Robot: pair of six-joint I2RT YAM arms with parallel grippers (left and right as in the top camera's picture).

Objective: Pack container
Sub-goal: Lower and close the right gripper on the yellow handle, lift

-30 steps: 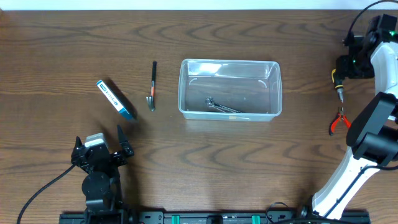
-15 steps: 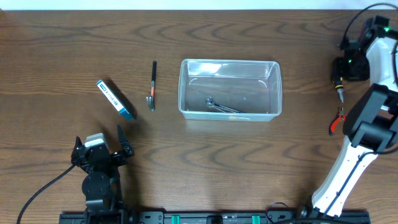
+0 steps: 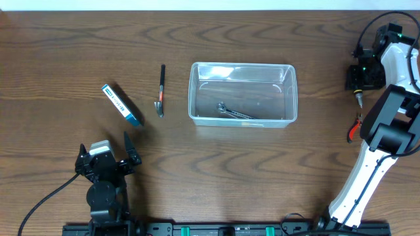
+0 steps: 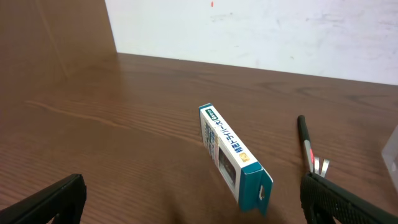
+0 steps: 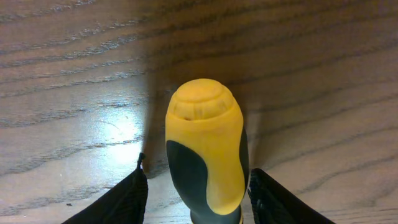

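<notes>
The clear plastic container (image 3: 289, 98) stands at mid-table with a metal wrench (image 3: 233, 112) inside. My right gripper (image 3: 362, 76) is at the far right edge, lowered over a yellow-and-black screwdriver (image 3: 357, 98). In the right wrist view its handle (image 5: 205, 146) lies between my open fingers (image 5: 118, 199), with a small gap on each side. My left gripper (image 3: 105, 151) is open and empty at the front left. Its wrist view shows a blue-and-white box (image 4: 233, 155) ahead.
The blue-and-white box (image 3: 122, 105) and a slim black-handled tool (image 3: 161, 90) lie left of the container; the tool also shows in the left wrist view (image 4: 308, 149). Orange-handled pliers (image 3: 355, 129) lie near the right arm, just in front of the screwdriver.
My right gripper has shifted a little left and turned over the screwdriver. The left arm and the objects have not moved.
</notes>
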